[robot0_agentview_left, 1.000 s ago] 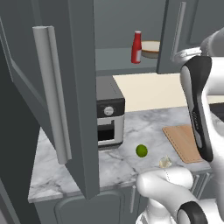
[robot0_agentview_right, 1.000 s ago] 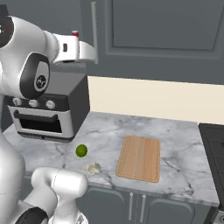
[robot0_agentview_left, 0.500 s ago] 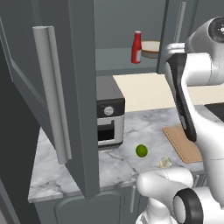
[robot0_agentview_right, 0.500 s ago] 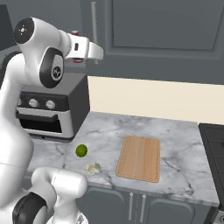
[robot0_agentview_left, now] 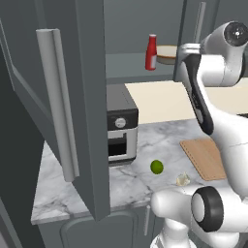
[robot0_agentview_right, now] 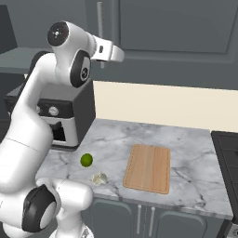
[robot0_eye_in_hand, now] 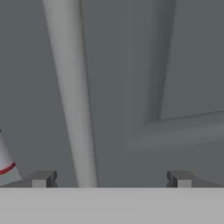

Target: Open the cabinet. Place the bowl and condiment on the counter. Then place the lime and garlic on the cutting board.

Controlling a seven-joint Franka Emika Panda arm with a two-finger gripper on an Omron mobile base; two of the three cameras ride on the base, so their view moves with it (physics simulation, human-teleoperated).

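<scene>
Gripper point(robot0_eye_in_hand: 109, 178): jaws spread wide, nothing between them, raised to cabinet height and facing the shut right door.
Door handle point(robot0_eye_in_hand: 70, 92): long grey bar, directly ahead of the gripper and nearer its left fingertip than its right.
Cabinet point(robot0_agentview_left: 92, 97): left door swung open beside the arm; right door appears shut.
Condiment point(robot0_agentview_left: 151, 52): red bottle on the cabinet shelf, just left of the gripper, upright.
Bowl point(robot0_agentview_left: 167, 52): on the same shelf, beside the bottle, partly hidden by the right door.
Lime point(robot0_agentview_right: 86, 160) and garlic point(robot0_agentview_right: 99, 178): on the counter point(robot0_agentview_right: 186, 139) well below the gripper, close together, apart from the cutting board point(robot0_agentview_right: 148, 167).
Handling note, as a judgement: centre the bar between the fingers before closing, then pull along the door's arc, keeping the wrist clear of the bottle.
</scene>
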